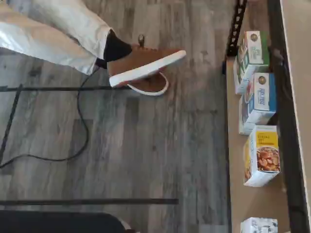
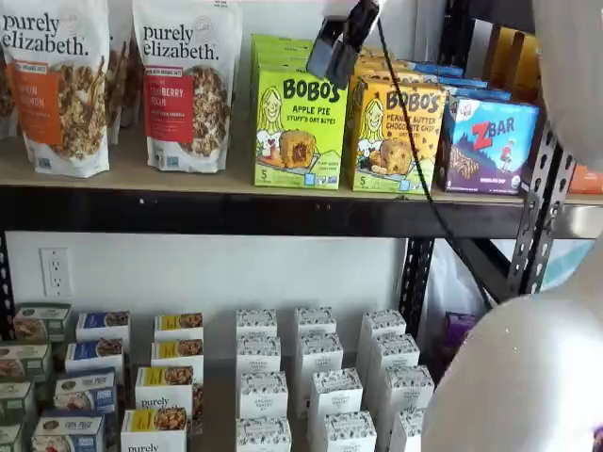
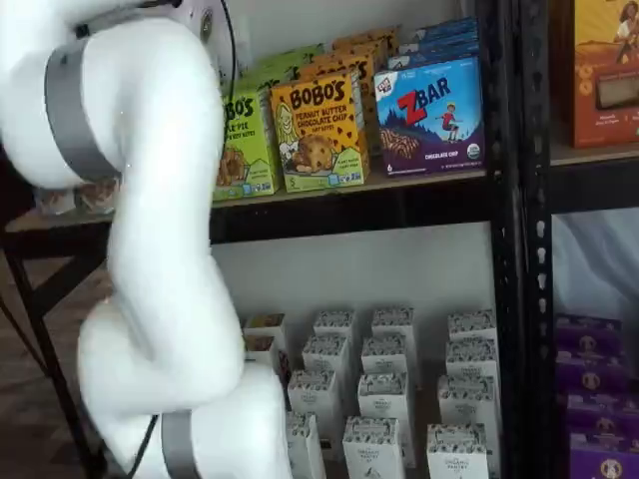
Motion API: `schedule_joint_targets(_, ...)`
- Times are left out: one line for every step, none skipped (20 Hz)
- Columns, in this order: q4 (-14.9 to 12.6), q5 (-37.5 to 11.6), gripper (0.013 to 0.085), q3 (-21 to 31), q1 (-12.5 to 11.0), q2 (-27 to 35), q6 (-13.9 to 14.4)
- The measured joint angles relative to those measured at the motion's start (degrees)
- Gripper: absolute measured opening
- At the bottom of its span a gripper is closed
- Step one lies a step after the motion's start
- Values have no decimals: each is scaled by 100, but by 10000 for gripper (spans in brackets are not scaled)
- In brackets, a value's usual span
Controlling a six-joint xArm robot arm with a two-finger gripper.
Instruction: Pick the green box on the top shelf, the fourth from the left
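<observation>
Green box (image 2: 299, 129) stands at the front edge of the top shelf (image 2: 236, 184), upright, face outward, with more green boxes lined up behind it. Its right side touches or nearly touches the yellow-orange box (image 2: 395, 137); the blue box (image 2: 486, 144) comes next, close to the black upright (image 2: 539, 212). To its left a small strip of bare board separates it from the granola bag (image 2: 187, 85). In a shelf view the white arm (image 3: 150, 239) covers the left part of the green box (image 3: 245, 140).

Claw (image 2: 341, 40) hangs from the upper edge, in front of the box's upper right corner. It shows side-on with no gap visible; by the record it stands at its widest, holding nothing. A cable (image 2: 415, 169) runs down across the yellow-orange box.
</observation>
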Motion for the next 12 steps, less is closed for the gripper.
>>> schedule_joint_targets(-78,-76,850,40,31,-40,10)
schedule_joint_targets(-177,-164,850,94,65,-98,18)
schedule_joint_targets(-234,-213,850,132,73,-143,15)
schedule_joint_targets(-247,-221,850,152,61,-163,5)
schedule_joint_targets(-246,-220,850,164,48,-178,-6)
schedule_joint_targets(-240,-218,850,173,36,-189,-14)
schedule_joint_targets(-228,-222,850,188,22,-202,-25)
schedule_joint_targets(-208,-240,850,209,7,-219,-37)
schedule_joint_targets(-190,-268,850,235,-5,-241,-48)
schedule_joint_targets(-175,-324,850,279,-13,-271,-58)
schedule_joint_targets(-132,-403,850,338,-29,-317,-72)
schedule_joint_targets(-100,-477,850,387,-39,-352,-81)
